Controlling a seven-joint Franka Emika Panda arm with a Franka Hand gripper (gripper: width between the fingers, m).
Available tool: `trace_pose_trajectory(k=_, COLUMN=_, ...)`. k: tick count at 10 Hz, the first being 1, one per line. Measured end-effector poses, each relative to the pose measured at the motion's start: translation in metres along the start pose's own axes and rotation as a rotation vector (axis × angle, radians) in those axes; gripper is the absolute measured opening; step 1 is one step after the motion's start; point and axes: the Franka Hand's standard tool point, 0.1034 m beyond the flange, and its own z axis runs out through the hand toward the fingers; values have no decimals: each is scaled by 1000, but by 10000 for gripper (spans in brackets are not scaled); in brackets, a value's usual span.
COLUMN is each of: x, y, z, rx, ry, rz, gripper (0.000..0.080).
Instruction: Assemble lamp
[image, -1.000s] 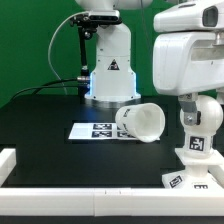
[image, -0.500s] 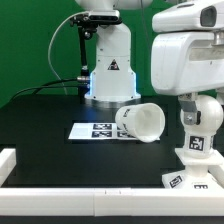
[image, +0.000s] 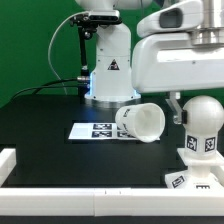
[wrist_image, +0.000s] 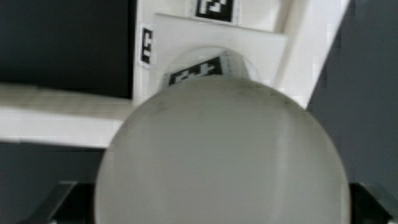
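Noted bulb (image: 203, 118) upright in base (image: 192, 166), round, white, between gripper (wrist_image: 214, 205) jaws; cannot tell if clamped. Logged shade (image: 141, 121) on side, clear of jaws.

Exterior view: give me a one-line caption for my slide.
The bulb stands on the base beneath the robot arm, while the shade lies on its side by the marker board.

Smooth matt white plastic bulb (image: 204, 112), shade (image: 140, 121); matt black table (image: 45, 125)
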Motion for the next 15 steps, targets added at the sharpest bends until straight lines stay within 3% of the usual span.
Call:
trace_pose_trajectory(k=6, x=1, y=8, z=-2, rx=-17, ry=-34, rz=400, gripper=570)
trace_pose_trajectory(k=8, x=-4, y=5, z=1, rx=-27, ry=-38, rz=689, gripper=570)
trace_pose_trajectory(k=11, x=-2, y=-1, z=2, rx=10, ry=-37, rz=988, gripper=565)
trace_pose_trajectory(k=15, x=-2, y=-6, z=3, rx=22, ry=-32, rz=1099, gripper=536)
